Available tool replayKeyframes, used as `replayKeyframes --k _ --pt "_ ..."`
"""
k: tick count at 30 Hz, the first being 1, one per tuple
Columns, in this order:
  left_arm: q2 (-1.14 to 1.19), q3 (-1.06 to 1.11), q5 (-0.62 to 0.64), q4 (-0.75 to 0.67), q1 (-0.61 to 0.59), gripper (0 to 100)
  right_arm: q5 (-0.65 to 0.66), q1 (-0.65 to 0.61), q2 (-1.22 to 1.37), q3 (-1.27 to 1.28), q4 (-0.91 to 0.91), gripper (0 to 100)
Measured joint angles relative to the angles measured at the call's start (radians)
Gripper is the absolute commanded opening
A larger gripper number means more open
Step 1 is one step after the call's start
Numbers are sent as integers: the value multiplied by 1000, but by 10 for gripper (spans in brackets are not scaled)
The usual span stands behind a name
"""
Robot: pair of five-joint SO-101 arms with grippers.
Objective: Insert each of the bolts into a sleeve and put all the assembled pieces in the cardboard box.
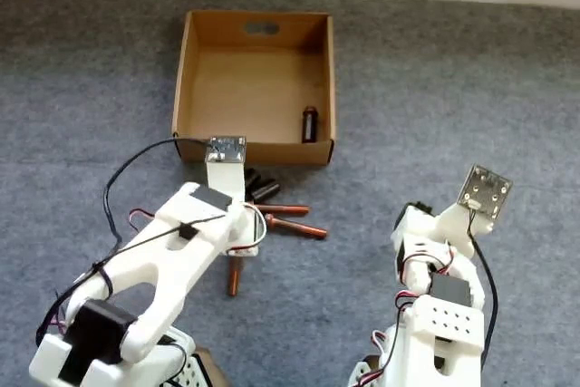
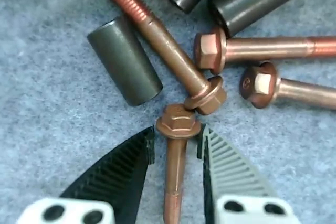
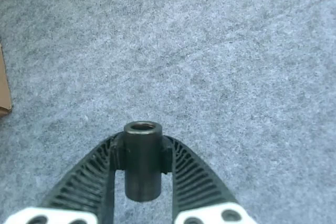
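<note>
Here, on the left, the left tool stands partly open over the grey counter, with its ribbed jaws either side of a copper bolt and not yet closed on it. That bolt's flanged hex head touches the head of a second bolt lying slantwise beyond it. A closing pinch could therefore nudge the neighbour or twist the chosen bolt askew. Two more bolts and a loose sleeve lie just beside. The bolts are bright copper, threaded toward the tip, and round enough to roll. Beyond the pile, the cardboard box holds one dark piece near its front wall. On the right, the right tool is clamped on a held sleeve, a dark, matt cylinder with its bore open at the far end, above the counter. Because it is gripped on its curved sides, it could swivel or slip when a bolt is pressed in.
</note>
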Motion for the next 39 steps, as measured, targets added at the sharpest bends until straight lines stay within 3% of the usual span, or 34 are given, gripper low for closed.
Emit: replayKeyframes --k 4,22,28,39 --pt "29 -29 2 25 6 6 0 0 0 0 0 6" --pt "-12 -23 3 20 12 7 0 0 0 0 0 6" --pt "-272 112 0 23 6 7 0 0 0 0 0 6" --pt "-1046 261 3 26 6 7 0 0 0 0 0 6"
